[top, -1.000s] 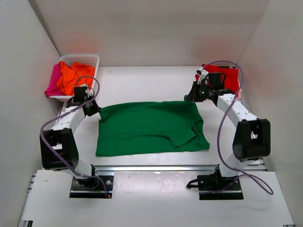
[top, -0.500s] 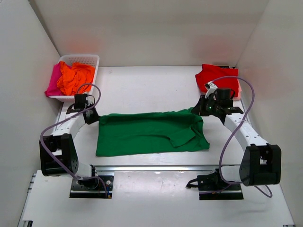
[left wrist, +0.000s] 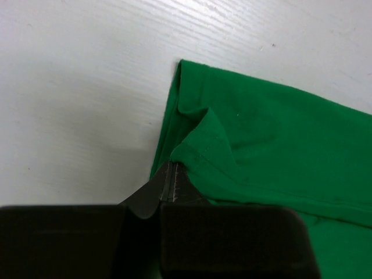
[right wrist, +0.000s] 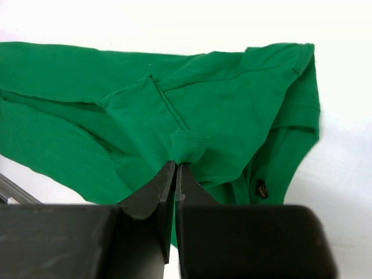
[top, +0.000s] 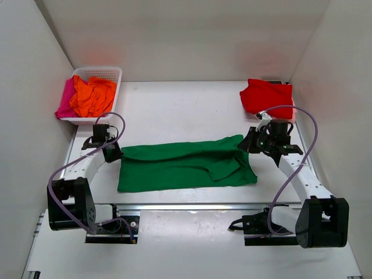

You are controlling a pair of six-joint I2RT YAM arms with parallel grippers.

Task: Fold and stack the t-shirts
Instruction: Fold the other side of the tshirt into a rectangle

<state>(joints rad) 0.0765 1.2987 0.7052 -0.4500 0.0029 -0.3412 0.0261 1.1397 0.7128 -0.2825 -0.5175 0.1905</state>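
A bright green t-shirt (top: pixel 186 165) lies across the table's middle, its far edge lifted and drawn toward the near edge. My left gripper (top: pixel 114 152) is shut on the shirt's far left corner (left wrist: pixel 195 145). My right gripper (top: pixel 247 144) is shut on the far right corner (right wrist: pixel 187 145). A folded red t-shirt (top: pixel 266 96) lies at the far right. Orange (top: pixel 93 96) and magenta-pink (top: pixel 65 102) t-shirts sit in and over the basket at the far left.
The white lattice basket (top: pixel 99 73) stands at the far left corner. White walls enclose the table on three sides. A metal rail (top: pixel 192 206) runs along the near edge by the arm bases.
Both grippers have pulled the green shirt's far edge toward the near edge, so the visible shirt is narrower front to back. The red shirt, earlier partly hidden by the right arm, now shows more fully.
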